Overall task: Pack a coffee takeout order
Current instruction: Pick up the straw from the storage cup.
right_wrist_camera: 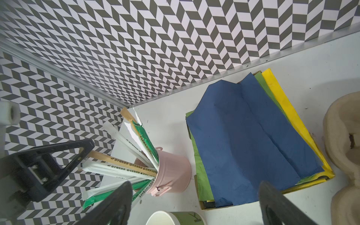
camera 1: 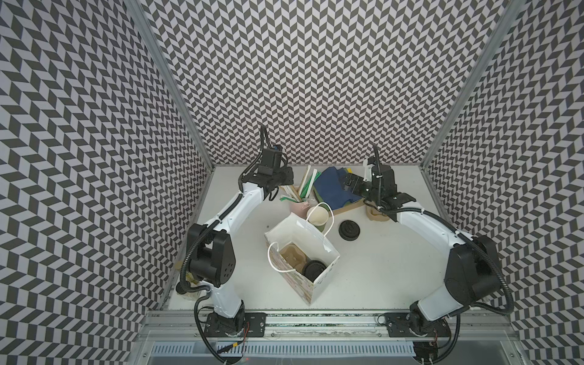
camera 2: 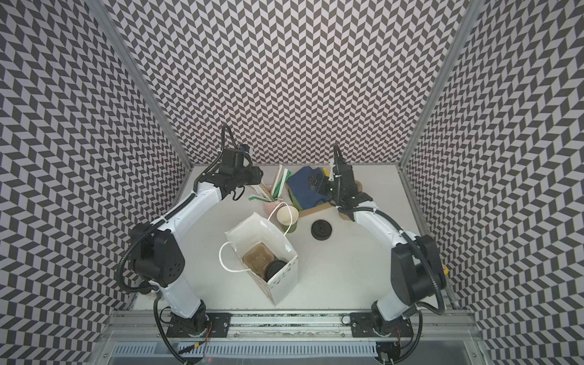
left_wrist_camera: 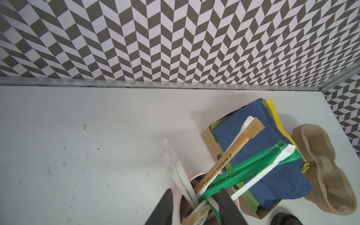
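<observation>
Dark blue paper napkin lies flat on top in brown cardboard box, far middle, just below right gripper; fingers wide apart. Right arm nearer. Left gripper round wrapped straws in pink bucket; fingers apart, cannot tell if pinching

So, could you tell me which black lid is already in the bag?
The lid inside the white bag with the tan carrier; the other lid lies on the table near the green cup.
</observation>
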Motion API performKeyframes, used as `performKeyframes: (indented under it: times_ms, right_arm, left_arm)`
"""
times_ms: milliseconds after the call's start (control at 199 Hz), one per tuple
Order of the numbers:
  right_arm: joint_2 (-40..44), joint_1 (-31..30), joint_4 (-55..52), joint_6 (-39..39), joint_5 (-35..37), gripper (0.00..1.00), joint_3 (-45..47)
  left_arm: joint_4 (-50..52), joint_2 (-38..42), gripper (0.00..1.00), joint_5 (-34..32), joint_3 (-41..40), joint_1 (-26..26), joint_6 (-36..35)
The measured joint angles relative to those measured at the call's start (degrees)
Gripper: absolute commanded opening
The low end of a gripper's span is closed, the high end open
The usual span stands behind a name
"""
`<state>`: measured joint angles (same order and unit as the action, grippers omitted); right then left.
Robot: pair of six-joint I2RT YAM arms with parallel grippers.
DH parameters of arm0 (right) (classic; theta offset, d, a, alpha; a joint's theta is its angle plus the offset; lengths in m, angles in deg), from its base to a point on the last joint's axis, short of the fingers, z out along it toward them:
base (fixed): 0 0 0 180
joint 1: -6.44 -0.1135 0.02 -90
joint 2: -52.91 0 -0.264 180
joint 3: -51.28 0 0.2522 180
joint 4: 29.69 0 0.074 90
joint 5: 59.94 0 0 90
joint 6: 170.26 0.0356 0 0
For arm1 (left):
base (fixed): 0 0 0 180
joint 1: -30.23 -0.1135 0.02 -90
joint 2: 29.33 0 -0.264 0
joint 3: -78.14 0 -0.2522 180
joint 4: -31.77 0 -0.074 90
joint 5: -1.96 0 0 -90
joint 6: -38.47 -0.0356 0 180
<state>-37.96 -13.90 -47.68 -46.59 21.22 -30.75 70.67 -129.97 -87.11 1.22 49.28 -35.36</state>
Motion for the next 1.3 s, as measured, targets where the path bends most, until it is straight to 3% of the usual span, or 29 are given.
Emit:
performKeyframes:
  times_ms: [126,266,417,518,820,1302]
  right_arm:
    - [0.0,0.0,0.0,0.0,-0.1,0.99,0.0]
    - [0.0,0.0,0.0,0.0,-0.2,0.98,0.0]
    - [0.0,0.0,0.0,0.0,-0.4,0.98,0.1]
    - [0.0,0.0,0.0,0.0,-0.6,0.98,0.5]
    - [0.0,0.0,0.0,0.1,-1.1,0.98,0.7]
    - [-2.8,-0.1,-1.1,-0.4,-1.0,0.99,0.3]
  left_arm:
    - [0.0,0.0,0.37,-0.7,0.0,0.0,0.0]
    - [0.0,0.0,0.22,-1.4,0.0,0.0,0.2]
    - [0.0,-0.1,0.14,-1.6,0.0,0.0,-0.2]
    - [0.0,-0.1,0.0,-1.7,0.0,0.0,-0.3]
    - [0.0,0.9,0.0,-2.4,0.0,0.1,1.3]
    - [1.2,14.8,0.0,-7.8,3.3,3.1,3.2]
